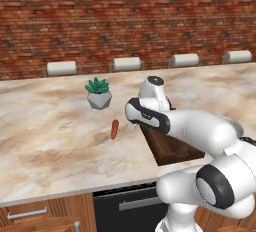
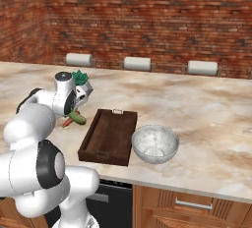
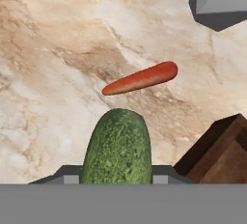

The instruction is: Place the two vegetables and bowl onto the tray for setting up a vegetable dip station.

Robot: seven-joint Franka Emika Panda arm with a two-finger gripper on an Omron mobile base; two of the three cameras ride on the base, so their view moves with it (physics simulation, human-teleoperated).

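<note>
One vegetable, the dark green cucumber [image 3: 117, 147], sits clamped between the fingertips of the gripper [image 3: 116, 172], raised off the marble counter [image 1: 50, 126] just beside the far left corner of the tray [image 2: 110, 136]. The carrot [image 3: 141, 78] lies flat on the counter a little farther out from the tray on that same side, apart from it, with the grey plant pot [image 1: 99, 99] beyond it. The tray holds nothing yet. The speckled bowl [image 2: 154, 144] stands upright on the counter, just beside the tray's opposite long edge.
</note>
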